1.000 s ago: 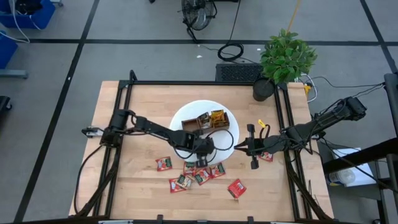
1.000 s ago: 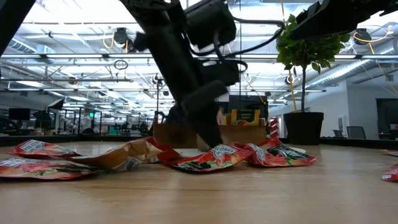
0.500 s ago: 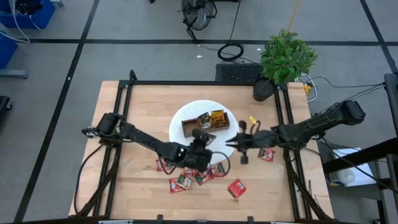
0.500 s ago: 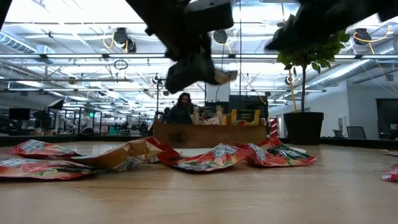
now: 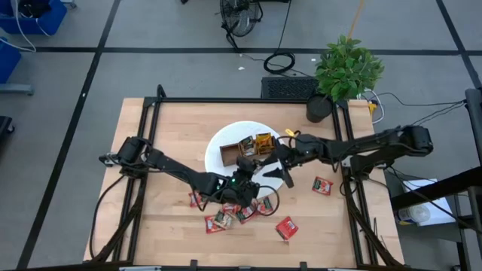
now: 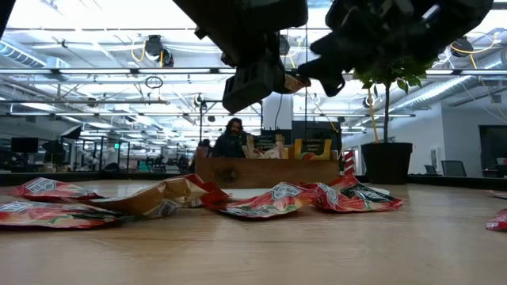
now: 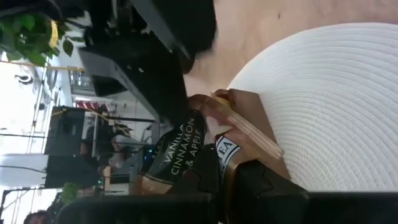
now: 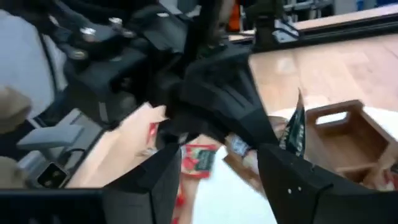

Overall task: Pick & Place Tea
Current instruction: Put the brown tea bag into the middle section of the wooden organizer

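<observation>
Your left gripper (image 5: pixel 245 175) is above the white plate (image 5: pixel 226 137), its jaws closed on a tan tea bag (image 6: pixel 295 81). Your right gripper (image 5: pixel 285 159), just beside it, has jaws apart and empty. Other tea bags (image 5: pixel 239 213) lie near the table's front edge.

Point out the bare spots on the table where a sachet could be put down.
Free: the wood between the table's left edge and the white plate, and the far left corner. Crowded: the sachets at the front, the plate's tray, both hands.
</observation>
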